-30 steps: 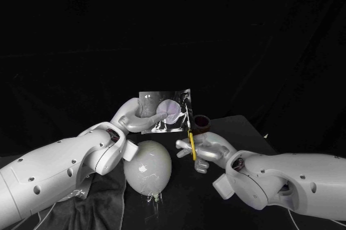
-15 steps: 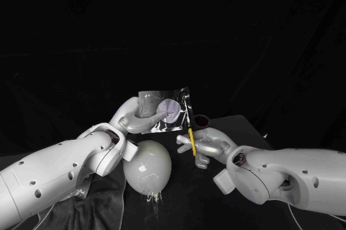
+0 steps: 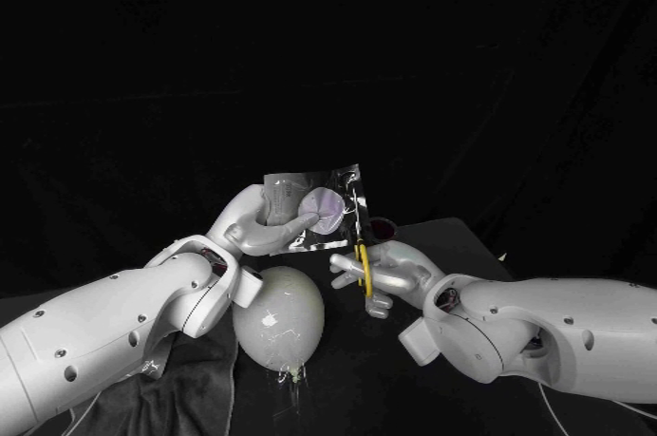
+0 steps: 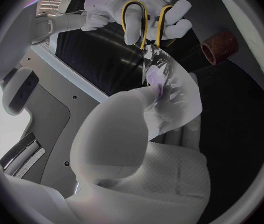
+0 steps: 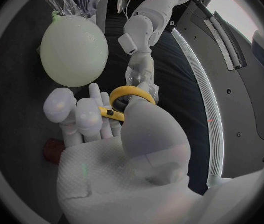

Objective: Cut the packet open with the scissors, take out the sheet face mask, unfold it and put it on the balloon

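Note:
My left hand (image 3: 263,225) holds a shiny silver packet (image 3: 318,204) upright above the table; the packet (image 4: 169,82) also shows in the left wrist view, pinched by that hand (image 4: 141,134). My right hand (image 3: 377,273) grips yellow-handled scissors (image 3: 362,255), blades pointing up at the packet's right edge. The scissor loops (image 4: 146,22) meet the packet's end in the left wrist view, and one loop (image 5: 129,97) sits among the right hand's fingers (image 5: 82,117). A pale balloon (image 3: 281,314) lies on the table below both hands; the balloon (image 5: 74,50) is seen in the right wrist view too.
A dark reddish-brown ring-shaped roll (image 3: 384,231) stands on the black table just behind my right hand, also seen as a roll (image 4: 219,47) in the left wrist view. A crumpled dark grey cloth (image 3: 151,365) lies at the front left beside the balloon.
My right hand has moved a little left, keeping the scissor blades at the packet's right edge. The left hand and packet have stayed almost still.

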